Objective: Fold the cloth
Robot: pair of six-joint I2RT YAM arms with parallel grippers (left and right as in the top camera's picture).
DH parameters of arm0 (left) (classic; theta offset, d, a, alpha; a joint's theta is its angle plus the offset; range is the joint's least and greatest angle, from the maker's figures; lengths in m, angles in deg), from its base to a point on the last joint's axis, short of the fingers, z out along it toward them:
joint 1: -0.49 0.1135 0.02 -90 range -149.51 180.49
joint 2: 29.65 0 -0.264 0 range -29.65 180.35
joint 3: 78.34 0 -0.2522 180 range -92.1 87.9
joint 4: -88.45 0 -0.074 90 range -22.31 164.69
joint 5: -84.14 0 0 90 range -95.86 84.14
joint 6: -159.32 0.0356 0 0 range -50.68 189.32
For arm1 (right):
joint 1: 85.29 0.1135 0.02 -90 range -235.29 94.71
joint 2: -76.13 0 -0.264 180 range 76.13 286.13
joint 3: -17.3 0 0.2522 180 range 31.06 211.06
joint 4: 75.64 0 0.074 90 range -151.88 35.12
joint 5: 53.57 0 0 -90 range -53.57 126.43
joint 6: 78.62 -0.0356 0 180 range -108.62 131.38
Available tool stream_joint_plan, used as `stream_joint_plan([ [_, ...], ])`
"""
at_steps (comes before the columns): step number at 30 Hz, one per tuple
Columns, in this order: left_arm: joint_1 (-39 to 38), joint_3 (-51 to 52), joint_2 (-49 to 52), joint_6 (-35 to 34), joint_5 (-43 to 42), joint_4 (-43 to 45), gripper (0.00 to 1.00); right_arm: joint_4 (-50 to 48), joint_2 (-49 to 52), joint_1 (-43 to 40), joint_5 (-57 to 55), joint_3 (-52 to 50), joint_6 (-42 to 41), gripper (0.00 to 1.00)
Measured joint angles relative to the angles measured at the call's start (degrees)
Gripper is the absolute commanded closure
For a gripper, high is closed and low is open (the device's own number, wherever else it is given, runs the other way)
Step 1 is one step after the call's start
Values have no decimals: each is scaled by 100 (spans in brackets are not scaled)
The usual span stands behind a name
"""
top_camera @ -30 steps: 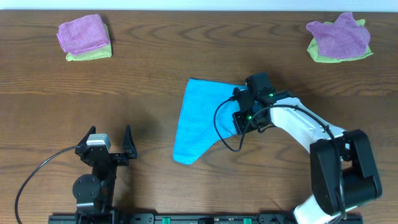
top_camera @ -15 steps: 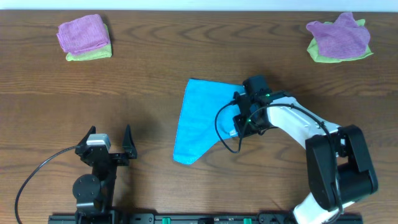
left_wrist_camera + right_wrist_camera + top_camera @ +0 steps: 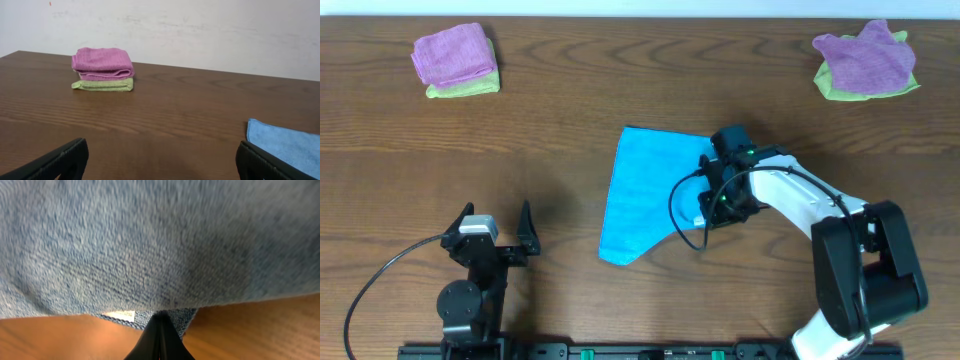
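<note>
The sky-blue cloth (image 3: pixel 642 192) lies mid-table, partly folded into a rough triangle with its point toward the front. My right gripper (image 3: pixel 708 212) is at the cloth's right edge, shut on the cloth. In the right wrist view the cloth (image 3: pixel 150 245) fills the upper part of the frame, its white tag (image 3: pixel 120 314) shows just left of my closed fingers (image 3: pixel 161 322). My left gripper (image 3: pixel 495 228) is open and empty near the front left, apart from the cloth. In the left wrist view my open fingers (image 3: pixel 160 160) frame bare table, with the cloth's edge (image 3: pixel 290 145) at the right.
A folded purple cloth on a lime-green cloth (image 3: pixel 455 60) sits at the back left, also in the left wrist view (image 3: pixel 103 70). A crumpled purple cloth on a green one (image 3: pixel 866 60) sits at the back right. A black cable (image 3: pixel 380 280) trails by the left arm.
My right gripper has shifted slightly toward the front along the cloth's right edge. The cloth's outline and the left arm have not moved.
</note>
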Motion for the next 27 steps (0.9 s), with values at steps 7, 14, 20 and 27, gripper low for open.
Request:
stream_joint_plan([
  [7,0,0,0,0,0,0,5,531,0,0,-251,-2,-144,99],
  [14,0,0,0,0,0,0,5,997,0,0,-612,-2,-442,98],
  [20,0,0,0,0,0,0,4,1191,0,0,-673,0,-581,98],
  [27,0,0,0,0,0,0,4,1224,-424,11,-682,264,-608,98],
])
